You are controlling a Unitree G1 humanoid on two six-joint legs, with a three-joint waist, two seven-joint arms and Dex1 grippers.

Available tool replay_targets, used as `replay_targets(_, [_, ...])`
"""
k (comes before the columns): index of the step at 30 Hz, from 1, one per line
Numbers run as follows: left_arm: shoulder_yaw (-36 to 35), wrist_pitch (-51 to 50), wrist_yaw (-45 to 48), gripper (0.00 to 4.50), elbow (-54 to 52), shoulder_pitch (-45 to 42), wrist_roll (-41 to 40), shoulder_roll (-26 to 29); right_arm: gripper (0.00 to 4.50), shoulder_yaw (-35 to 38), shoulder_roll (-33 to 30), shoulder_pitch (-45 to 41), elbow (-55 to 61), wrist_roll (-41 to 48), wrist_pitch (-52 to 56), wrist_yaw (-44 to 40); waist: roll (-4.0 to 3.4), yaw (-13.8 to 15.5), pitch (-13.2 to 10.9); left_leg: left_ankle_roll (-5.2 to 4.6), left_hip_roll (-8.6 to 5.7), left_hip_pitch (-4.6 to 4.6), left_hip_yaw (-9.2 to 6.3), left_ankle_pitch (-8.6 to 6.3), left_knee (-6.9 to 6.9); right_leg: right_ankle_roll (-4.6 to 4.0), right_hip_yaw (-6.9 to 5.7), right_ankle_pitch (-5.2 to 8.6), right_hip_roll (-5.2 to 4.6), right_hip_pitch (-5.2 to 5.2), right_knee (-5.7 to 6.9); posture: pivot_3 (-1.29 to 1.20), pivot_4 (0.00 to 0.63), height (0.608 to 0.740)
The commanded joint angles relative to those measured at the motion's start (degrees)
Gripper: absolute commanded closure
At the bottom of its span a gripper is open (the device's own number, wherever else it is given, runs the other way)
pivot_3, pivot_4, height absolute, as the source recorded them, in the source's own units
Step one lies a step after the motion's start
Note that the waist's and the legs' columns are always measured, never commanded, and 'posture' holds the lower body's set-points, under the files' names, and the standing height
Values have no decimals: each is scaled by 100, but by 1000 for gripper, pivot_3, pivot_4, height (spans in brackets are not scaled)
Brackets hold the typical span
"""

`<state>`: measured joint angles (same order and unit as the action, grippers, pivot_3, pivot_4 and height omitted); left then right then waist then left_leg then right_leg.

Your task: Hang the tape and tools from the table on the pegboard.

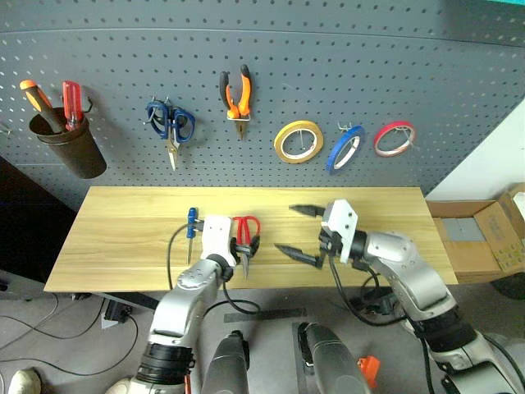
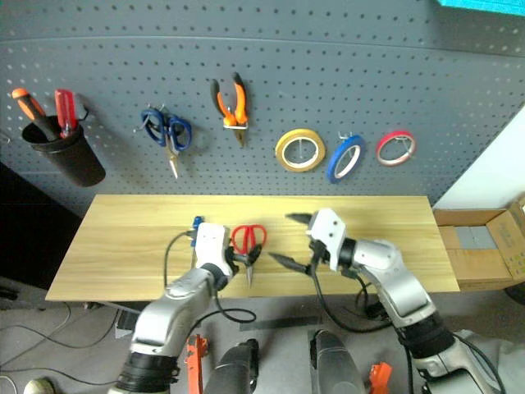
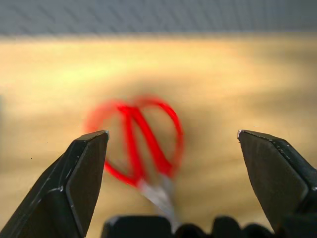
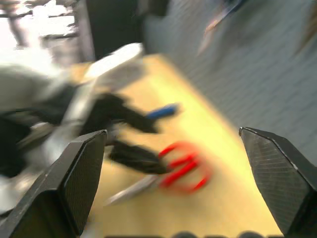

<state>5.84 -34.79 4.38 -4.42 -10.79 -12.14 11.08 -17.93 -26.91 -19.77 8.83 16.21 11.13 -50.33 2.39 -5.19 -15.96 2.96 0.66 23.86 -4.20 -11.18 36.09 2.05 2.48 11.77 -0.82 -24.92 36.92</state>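
Left eye view puts the step in hand at the middle of the table (image 1: 123, 238): picking up the red-handled scissors (image 1: 244, 234) to hang them on the pegboard (image 1: 328, 74). Going left to right, a dark cup (image 1: 72, 146) with two screwdrivers hangs at the board's left end, then blue-handled scissors (image 1: 171, 125), orange-and-black pliers (image 1: 237, 98), the yellow tape (image 1: 298, 141), a blue roll (image 1: 345, 148) and a red roll (image 1: 394, 138), so most of the job looks done. On the table the small blue-handled screwdriver (image 1: 191, 223) lies just left of the left gripper (image 1: 243, 250), whose fingers stand wide and empty right over the scissors, the red loops between them in the left wrist view. To do this well, I judge the gripper should settle lower and close across the handles near the pivot, not the thin loops, so the scissors do not swivel when lifted. The screwdriver is close enough to be nudged by the wrist. Further right the right gripper (image 1: 299, 234) is also spread wide and holds nothing, pointing left toward the scissors; it stands near enough to crowd the lift and is best kept apart.
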Motion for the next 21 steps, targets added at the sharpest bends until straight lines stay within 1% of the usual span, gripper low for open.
replay_targets(1, [34, -190, -349, 0, 68, -127, 422, -81, 47, -71, -65, -43, -11, 111, -212, -602, 2, -106, 1, -4, 2, -8, 6, 3, 1, -5, 3, -2, 0, 3, 0, -180, 204, 740])
replay_targets(5, [4, -467, -546, 0, 102, -42, 597, -233, 47, -125, -14, -183, -397, -73, -525, -898, 4, -201, 4, -20, 2, -12, 13, 16, 1, 0, 9, -10, -1, 4, 6, -174, 224, 740])
replay_targets(7, [93, -516, -605, 0, 204, -18, 734, -297, 47, -129, 88, -312, -663, -156, -658, -930, 4, -212, 4, -21, 1, -11, 19, 18, 2, 8, 17, -17, -2, 4, 11, -171, 230, 740])
replay_targets(8, [124, -519, -597, 0, 225, -12, 802, -289, 47, -134, 143, -354, -737, -195, -691, -923, 4, -216, 4, -21, 1, -10, 21, 17, 2, 40, 19, -35, -2, 3, 10, -172, 233, 740])
replay_targets(12, [175, -552, -718, 0, 483, -34, 1008, -416, 47, -175, 263, -433, -1113, -392, -991, -1000, 4, -194, 4, -19, 1, 0, 22, 14, -5, 44, 20, -32, -3, -6, 4, -175, 244, 740])
replay_targets(17, [102, -671, -906, 0, 831, -125, 1173, -654, 47, -135, 321, -431, -1213, -513, -1125, -1041, 4, -146, 4, -17, -1, 1, 24, 13, -2, 46, 22, -32, -6, -5, 4, -191, 251, 740])
replay_targets(21, [126, -765, -844, 0, 1030, -136, 1140, -864, 47, -41, 311, -431, -1182, -548, -1101, -996, 2, -147, 6, -17, -2, -6, 26, 13, 2, 48, 24, -33, -6, 1, 5, -198, 251, 740])
